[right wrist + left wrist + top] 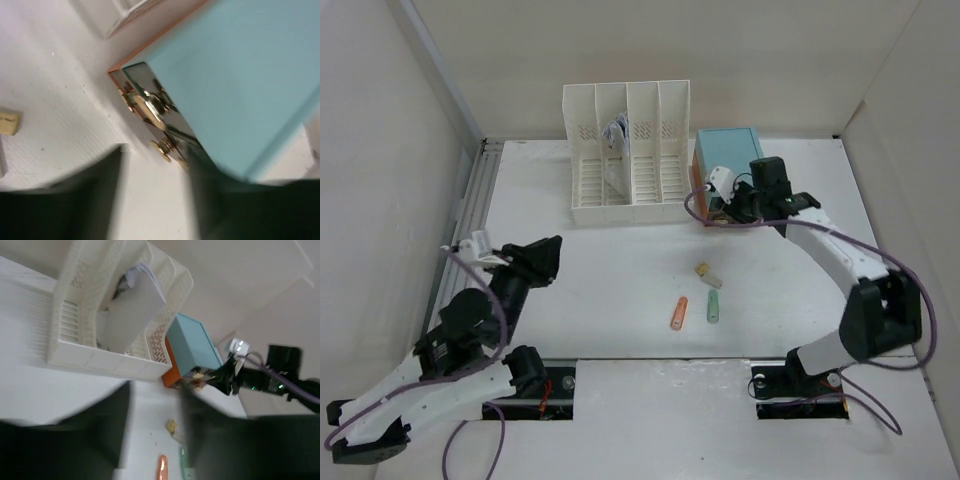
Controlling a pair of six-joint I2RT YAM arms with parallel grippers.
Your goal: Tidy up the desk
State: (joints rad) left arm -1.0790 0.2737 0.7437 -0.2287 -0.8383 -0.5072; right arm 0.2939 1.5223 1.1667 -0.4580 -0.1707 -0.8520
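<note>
Right wrist shows gold knobs point(161, 146) on teal box point(240, 75), between right gripper point(155, 167) fingers: spread, empty. Left gripper point(152, 395) spread, empty. Desk point(610, 270) white, matte.

No text, label or number is legible to me in any view. The small beige block point(8, 123), midway between the far and near edges of the surface point(620, 270), carries a dark mark too blurred to read.
</note>
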